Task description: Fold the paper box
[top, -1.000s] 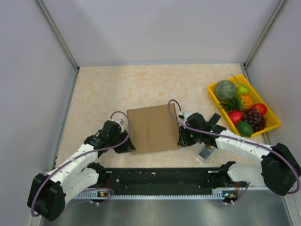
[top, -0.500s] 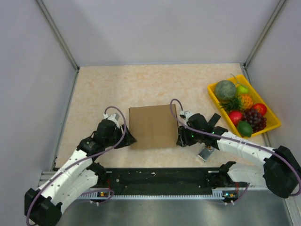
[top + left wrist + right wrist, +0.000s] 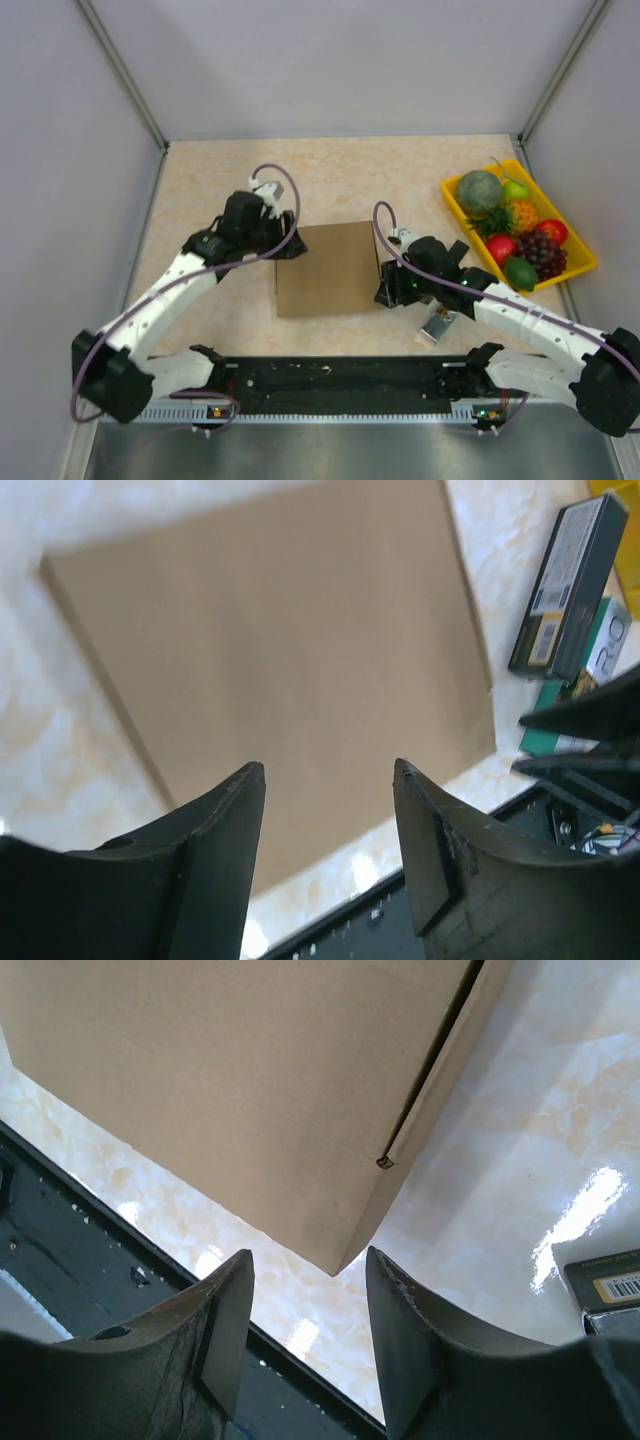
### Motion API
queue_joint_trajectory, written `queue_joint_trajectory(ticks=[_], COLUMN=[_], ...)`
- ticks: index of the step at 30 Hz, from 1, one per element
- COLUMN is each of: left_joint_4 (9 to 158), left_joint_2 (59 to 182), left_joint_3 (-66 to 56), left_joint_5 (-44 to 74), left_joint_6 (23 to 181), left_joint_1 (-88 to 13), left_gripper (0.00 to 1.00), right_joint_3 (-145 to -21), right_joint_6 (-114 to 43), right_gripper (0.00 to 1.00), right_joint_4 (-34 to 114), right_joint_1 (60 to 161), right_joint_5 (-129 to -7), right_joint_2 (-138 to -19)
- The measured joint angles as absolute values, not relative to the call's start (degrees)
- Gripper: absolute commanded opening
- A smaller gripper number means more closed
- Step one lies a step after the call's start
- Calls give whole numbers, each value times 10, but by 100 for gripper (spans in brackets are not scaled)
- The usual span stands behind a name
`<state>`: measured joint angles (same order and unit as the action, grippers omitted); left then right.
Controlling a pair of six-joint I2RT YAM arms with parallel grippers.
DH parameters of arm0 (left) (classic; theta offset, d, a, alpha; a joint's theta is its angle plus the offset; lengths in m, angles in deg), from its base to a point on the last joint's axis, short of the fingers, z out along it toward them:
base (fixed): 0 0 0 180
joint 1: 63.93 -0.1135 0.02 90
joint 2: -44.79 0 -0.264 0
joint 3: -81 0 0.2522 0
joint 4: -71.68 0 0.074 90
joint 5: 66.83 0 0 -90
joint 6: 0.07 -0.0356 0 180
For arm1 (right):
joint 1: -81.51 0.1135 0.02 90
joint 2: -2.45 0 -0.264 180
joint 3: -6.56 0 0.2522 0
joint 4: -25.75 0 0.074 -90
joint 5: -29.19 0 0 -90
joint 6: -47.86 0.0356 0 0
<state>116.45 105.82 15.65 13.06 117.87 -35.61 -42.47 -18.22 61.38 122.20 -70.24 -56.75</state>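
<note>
Left hand (image 3: pixel 287 246), open and empty, hovers at the far left corner of the paper box (image 3: pixel 328 268). Right hand (image 3: pixel 386 293), also open, holds nothing, apparently just clear of its right edge. The box lies flat on the table (image 3: pixel 350 170).

Paper box (image 3: pixel 325 268) lies mid table (image 3: pixel 220 180), nearer front edge. Fruit tray (image 3: pixel 556 275) at right edge, well apart from box; small carton (image 3: pixel 438 327) near box's front-right corner. L gripper (image 3: pixel 290 245) over box's far-left corner, R gripper (image 3: pixel 385 292) at its right edge.
</note>
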Motion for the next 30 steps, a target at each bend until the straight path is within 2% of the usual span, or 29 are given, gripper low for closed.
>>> queue_joint_trajectory(ticks=[8,13,19,22,30], left_joint_4=[1123,1112,1117,1136,1161], left_joint_2=[1380,1516,1607,1644,1663], left_joint_3=[-104,-227,-307,-342,-341], left_joint_5=[84,77,74,33,-123], left_joint_6=[1078,1030,994,972,854], left_joint_1=[-356,-356,-356,-356,-364], left_gripper=[45,49,57,68,63], right_joint_3=[-414,-393,-376,-376,-371], right_joint_6=[-170,-164,-153,-154,-160], right_gripper=[45,42,43,45,45], right_joint_4=[614,612,591,578,561], right_joint_1=[1222,1222,1222,1222,1222], right_joint_5=[-697,-694,-703,-715,-727], right_joint_2=[-563,-562,-562,-562,-562])
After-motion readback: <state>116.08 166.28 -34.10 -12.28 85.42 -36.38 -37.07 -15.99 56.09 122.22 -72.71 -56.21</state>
